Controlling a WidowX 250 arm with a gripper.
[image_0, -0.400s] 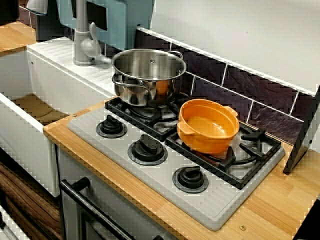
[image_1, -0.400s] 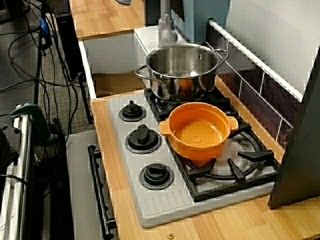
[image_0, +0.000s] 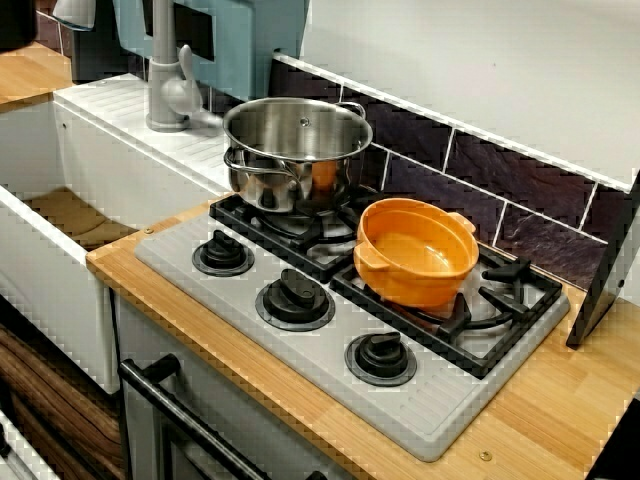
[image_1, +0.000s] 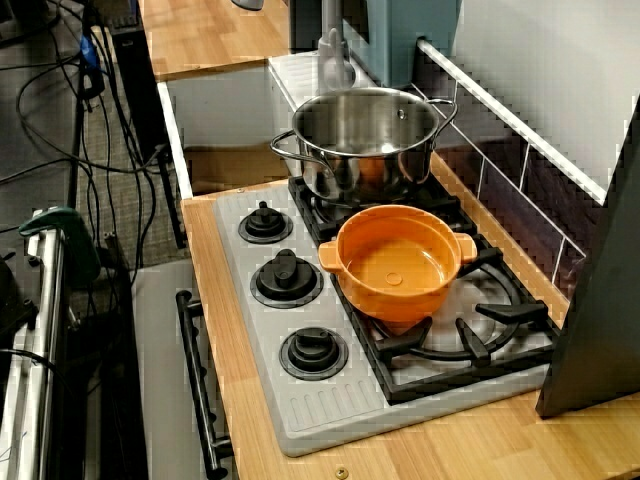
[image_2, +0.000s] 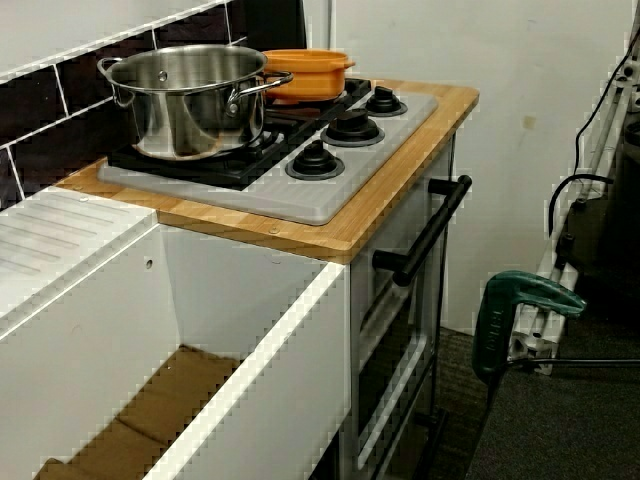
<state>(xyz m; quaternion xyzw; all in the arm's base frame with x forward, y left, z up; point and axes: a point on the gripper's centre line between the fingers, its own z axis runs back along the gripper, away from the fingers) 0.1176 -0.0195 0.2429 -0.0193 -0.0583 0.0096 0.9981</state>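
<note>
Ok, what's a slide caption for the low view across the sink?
Steel pot and orange bowl sit on the stove, seen past a white sink.

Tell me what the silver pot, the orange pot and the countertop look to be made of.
Silver pot: likely stainless steel, polished; its wall shows mirror-like reflections, including an orange one.
Orange pot: probably plastic or enamelled metal, smooth and semi-matte with soft highlights; the look does not settle which.
Countertop: wood or wood-look laminate, pale with visible grain strips.

gripper mostly outside all views, state unseen
</note>
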